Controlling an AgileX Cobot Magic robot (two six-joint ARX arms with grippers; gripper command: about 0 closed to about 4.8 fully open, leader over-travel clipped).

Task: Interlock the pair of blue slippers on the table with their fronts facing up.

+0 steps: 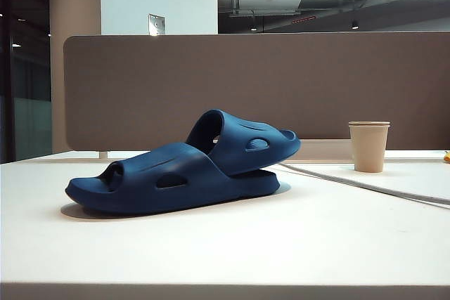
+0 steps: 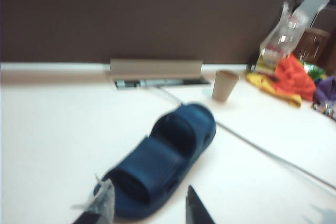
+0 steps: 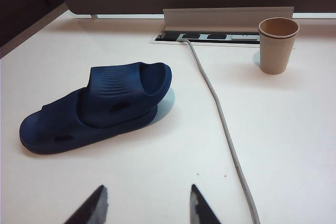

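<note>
I saw the pair of blue slippers [image 1: 186, 170] interlocked on the table [image 1: 281, 244], left gripper [image 2: 147, 208] and right gripper [image 3: 147, 205] both spread, holding nothing

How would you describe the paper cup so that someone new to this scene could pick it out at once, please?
Start at the grey-brown divider panel behind the white table. Just before its right end, beyond the grey cable, the paper cup stands upright, well right of the nested blue slippers. It is the only tan, upright thing there; both open grippers hover short of the slippers.
</note>
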